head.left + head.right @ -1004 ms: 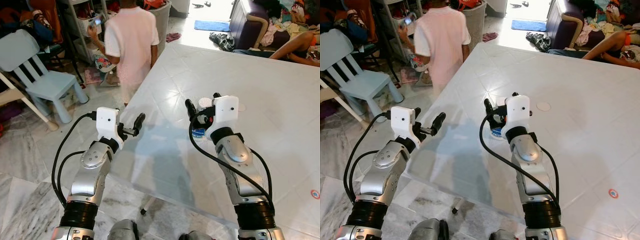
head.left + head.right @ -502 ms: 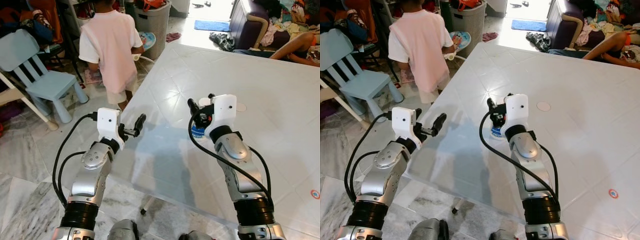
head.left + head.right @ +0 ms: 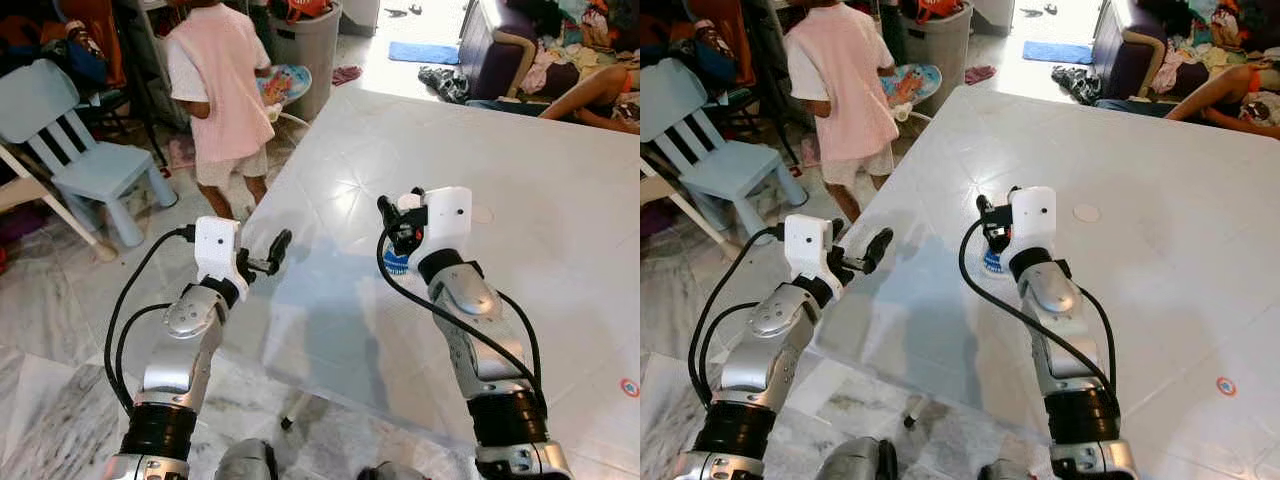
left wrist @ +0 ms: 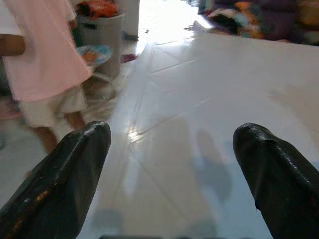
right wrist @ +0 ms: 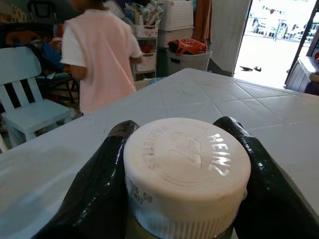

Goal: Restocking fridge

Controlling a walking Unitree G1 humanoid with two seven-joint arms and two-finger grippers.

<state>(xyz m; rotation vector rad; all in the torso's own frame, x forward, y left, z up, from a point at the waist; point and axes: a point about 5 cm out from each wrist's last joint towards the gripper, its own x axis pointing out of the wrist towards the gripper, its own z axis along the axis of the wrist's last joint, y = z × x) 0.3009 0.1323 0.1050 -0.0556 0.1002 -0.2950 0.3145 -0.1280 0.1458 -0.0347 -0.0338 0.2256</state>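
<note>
A jar with a white Heinz cap and a blue label stands on the white table. My right gripper is shut on it, one black finger on each side of the cap. My left gripper hangs open over the table's left edge, nothing between its fingers.
A person in a pink shirt stands near the table's far left corner, beside a light blue chair and a grey bin. Another person's leg rests by the sofa at the back right. A small round disc lies on the table.
The person in pink has stepped left, away from the table corner. My right gripper has edged slightly forward with the jar. The left arm has stayed put.
</note>
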